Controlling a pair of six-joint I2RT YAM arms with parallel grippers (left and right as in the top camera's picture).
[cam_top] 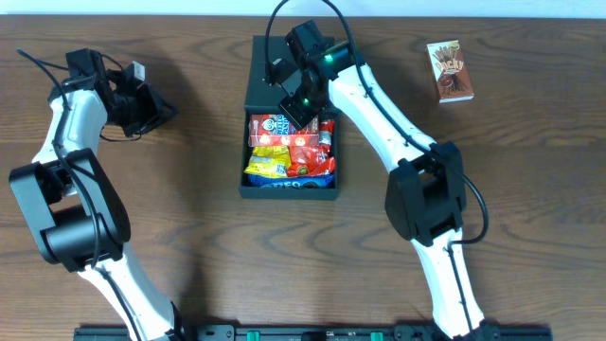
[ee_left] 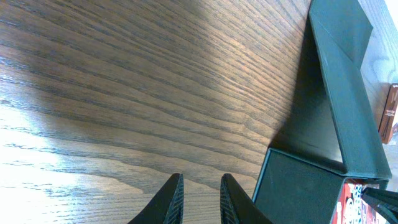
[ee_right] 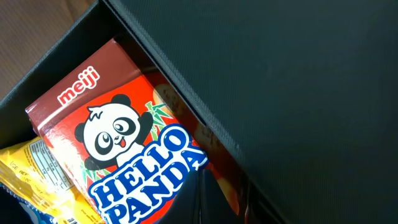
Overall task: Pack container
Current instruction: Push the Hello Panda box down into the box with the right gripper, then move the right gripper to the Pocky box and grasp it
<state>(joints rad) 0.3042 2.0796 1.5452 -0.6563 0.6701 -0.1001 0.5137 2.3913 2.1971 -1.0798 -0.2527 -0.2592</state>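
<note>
Left hand [ee_left: 201, 182] hovers over the bare surface [ee_left: 124, 93], fingers slightly parted, holding nothing; right of it lies the container [cam_top: 258, 71], flap open, holding a Hello Panda box [ee_right: 124, 155], yellow packet [cam_top: 267, 170] and blue packet [cam_top: 317, 173]; right hand [ee_right: 200, 186], closed and empty, hangs just above them; brown snack box [cam_top: 450, 71] well right.

Both arms are built alike: the left arm [cam_top: 68, 123] and the right arm [cam_top: 379, 109] have smooth white shells over their long links, with chunky black housings [cam_top: 426, 199] at the joints. Thin black cables [cam_top: 280, 19] run from the wrists. A small green light [cam_top: 329, 60] glows on the right wrist. The fingers [ee_left: 171, 202] of the left gripper [ee_left: 201, 177] are dark, tapered and faintly ridged.
</note>
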